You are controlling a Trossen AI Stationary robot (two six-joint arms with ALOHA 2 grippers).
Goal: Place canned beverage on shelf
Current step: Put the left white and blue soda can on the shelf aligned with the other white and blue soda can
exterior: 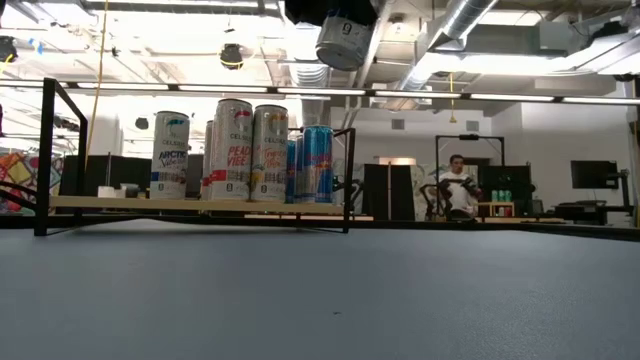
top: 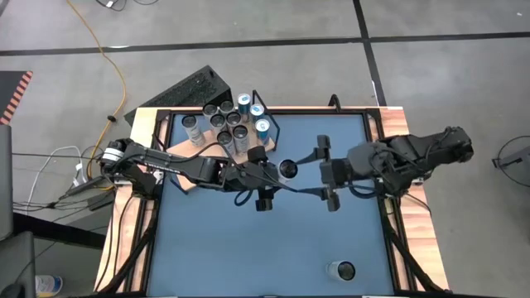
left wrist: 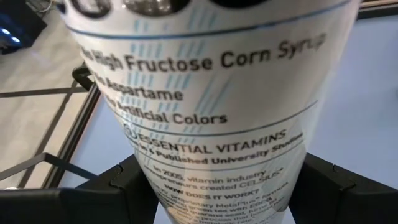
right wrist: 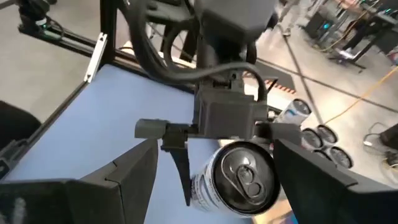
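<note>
From above, several cans already stand on the pale-wood shelf with a thin black wire frame [top: 178,170], one more waits on the blue bench [top: 248,257], and the left claw [top: 277,170], off the shelf's end, grips a white printed beverage can [top: 287,170]; placing remains. The level view shows the can raised. The right wrist view shows the right claw [right wrist: 214,165] spread wide, facing the can's top.

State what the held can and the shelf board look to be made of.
Held can: likely aluminium, with a shiny black lid, pull tab and glossy printed wall. Left gripper holds it. Shelf: pale matte board, probably wood, with a thin black wire frame, apparently metal.
</note>
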